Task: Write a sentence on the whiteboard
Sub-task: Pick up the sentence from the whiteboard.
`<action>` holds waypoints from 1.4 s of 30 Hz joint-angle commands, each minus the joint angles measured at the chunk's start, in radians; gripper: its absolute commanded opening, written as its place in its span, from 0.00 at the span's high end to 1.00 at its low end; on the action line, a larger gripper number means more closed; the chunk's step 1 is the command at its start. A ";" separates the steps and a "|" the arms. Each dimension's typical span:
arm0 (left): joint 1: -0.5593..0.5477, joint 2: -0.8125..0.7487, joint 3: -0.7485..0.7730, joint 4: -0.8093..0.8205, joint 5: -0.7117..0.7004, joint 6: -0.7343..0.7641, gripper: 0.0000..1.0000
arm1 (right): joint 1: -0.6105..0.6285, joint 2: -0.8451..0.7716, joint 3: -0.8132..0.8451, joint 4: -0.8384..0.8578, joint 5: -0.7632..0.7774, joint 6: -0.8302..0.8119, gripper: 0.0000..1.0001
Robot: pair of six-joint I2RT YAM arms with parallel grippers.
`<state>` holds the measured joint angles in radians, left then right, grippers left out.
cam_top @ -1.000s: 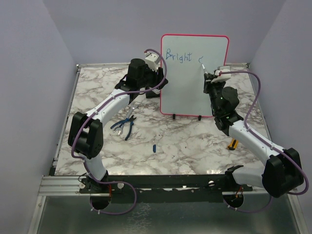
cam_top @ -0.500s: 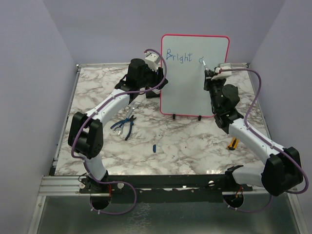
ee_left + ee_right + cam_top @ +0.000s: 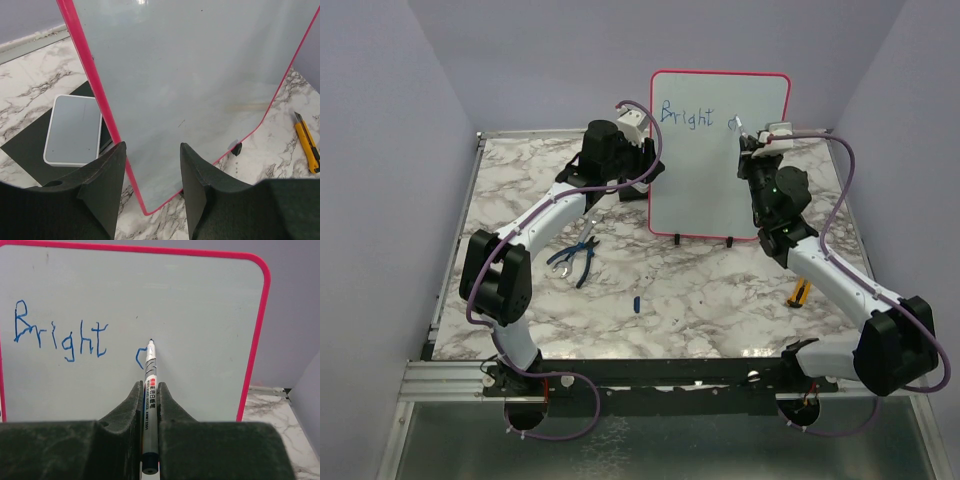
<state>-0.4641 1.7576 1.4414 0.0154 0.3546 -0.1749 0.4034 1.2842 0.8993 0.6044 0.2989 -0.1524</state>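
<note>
The marker (image 3: pixel 150 370) sits between the fingers of the right claw (image 3: pixel 149 386), and its tip is against the whiteboard (image 3: pixel 210 315) straight before this claw. The writing (image 3: pixel 60 337) stands on the board, to the left of the tip. The board's side edge and lower corner pass between the fingers of the left claw (image 3: pixel 152 155). A flat box (image 3: pixel 75 130) lies on a mat (image 3: pixel 25 150) to the left of this claw, just beside the board's edge. A knife (image 3: pixel 306 142) lies far to its right on the table (image 3: pixel 30 95). Pliers (image 3: pixel 575 262) lie behind the left claw, nearer to the arm's base.
</note>
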 commanded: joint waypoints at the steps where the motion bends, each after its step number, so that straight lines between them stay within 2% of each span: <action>1: -0.001 -0.030 0.007 0.004 0.018 0.000 0.51 | -0.008 0.020 0.045 0.022 0.010 -0.029 0.99; 25: -0.002 -0.030 0.006 0.004 0.020 0.000 0.52 | -0.017 0.040 0.096 0.022 0.011 -0.053 0.99; 42: -0.002 -0.032 0.007 0.004 0.019 -0.001 0.51 | -0.018 0.038 0.042 0.008 -0.004 -0.014 0.99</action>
<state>-0.4644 1.7576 1.4414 0.0154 0.3550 -0.1749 0.3904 1.3163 0.9619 0.6106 0.2989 -0.1829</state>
